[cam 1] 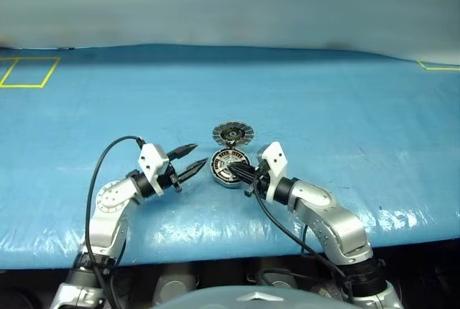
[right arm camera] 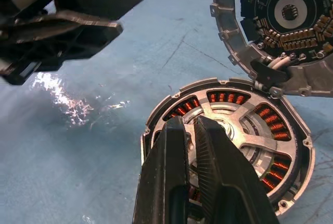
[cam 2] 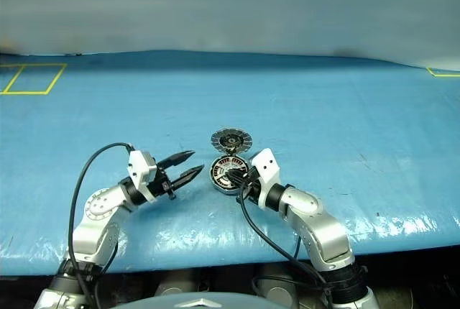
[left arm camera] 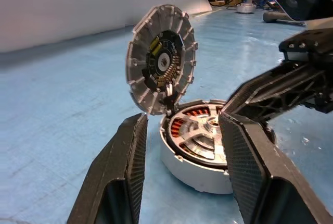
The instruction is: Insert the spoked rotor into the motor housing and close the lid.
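The motor housing (cam 1: pixel 230 167) sits on the blue table, its copper windings showing around the rim. Inside it lies the spoked rotor (right arm camera: pixel 234 125), silver, flat in the case. The lid (cam 1: pixel 233 134) stands tilted up behind the housing on its hinge, with its segmented inner face (left arm camera: pixel 161 57) towards me. My right gripper (right arm camera: pixel 190 121) is shut, with nothing between its fingers, and its tips are over the near part of the rotor. To the left of the housing, my left gripper (cam 1: pixel 198 154) is open and a little apart from it, pointing at it.
A blue cover (cam 1: pixel 345 122) spreads over the whole table. A yellow tape rectangle (cam 1: pixel 29 72) marks the far left and a yellow corner (cam 1: pixel 438 67) the far right. The table's front edge (cam 1: pixel 215 248) runs just below both arms.
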